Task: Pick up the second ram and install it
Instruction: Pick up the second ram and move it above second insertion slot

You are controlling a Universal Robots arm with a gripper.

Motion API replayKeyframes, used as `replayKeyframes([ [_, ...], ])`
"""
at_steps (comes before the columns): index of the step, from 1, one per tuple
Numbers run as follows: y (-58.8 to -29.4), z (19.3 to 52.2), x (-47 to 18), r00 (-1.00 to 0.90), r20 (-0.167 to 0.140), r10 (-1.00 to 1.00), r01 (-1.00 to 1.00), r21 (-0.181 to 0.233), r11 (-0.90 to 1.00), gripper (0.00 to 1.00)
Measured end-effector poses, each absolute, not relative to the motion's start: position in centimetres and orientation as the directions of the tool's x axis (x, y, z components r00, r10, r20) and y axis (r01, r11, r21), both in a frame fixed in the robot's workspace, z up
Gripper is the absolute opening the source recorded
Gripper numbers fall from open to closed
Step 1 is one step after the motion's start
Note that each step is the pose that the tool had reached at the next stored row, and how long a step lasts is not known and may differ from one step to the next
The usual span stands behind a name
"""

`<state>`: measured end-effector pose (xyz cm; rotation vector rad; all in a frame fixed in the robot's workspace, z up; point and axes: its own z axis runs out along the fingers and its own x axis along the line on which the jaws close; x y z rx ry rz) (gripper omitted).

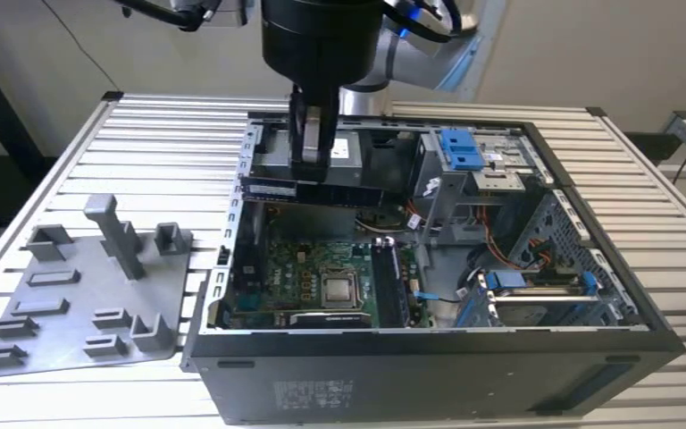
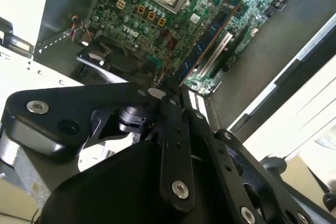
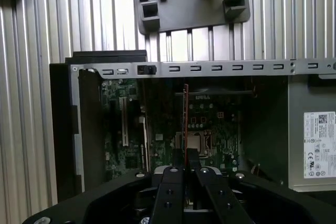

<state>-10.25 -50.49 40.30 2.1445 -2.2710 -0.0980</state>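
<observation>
- Above the open case (image 1: 439, 332), the gripper (image 1: 307, 176) is clamped on the ram (image 1: 361, 196), pinching its two flat faces near mid-length
- The ram hangs level over the far part of the case, well clear of the board (image 1: 307, 268). Its length runs across the exterior view, and about as much of it sticks out past the gripper towards that view's left as towards its right
- Seen edge-on in the first wrist view, the ram (image 3: 186, 111) is a thin line reaching out from the gripper's tip, with the CPU (image 3: 192, 142) below it
- The grey plate (image 1: 81, 304) lies outside the case on the exterior view's left, well apart from the ram
- My reading is that the ram is lifted and on its way to a slot, not yet seated
- To do this well, grip firmly so the ram cannot twist, bring its contact edge parallel to the free slot and match the notch
- Steer clear of the cables (image 1: 531, 257) and the drive cage (image 1: 474, 161), and go down straight so both ends seat evenly
</observation>
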Motion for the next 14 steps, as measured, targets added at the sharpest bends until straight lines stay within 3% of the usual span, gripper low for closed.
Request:
replayKeyframes([
  [14,-50.5,40.3,-6.1,-0.058,-0.031,-0.998,-0.997,0.061,0.056,0.14],
])
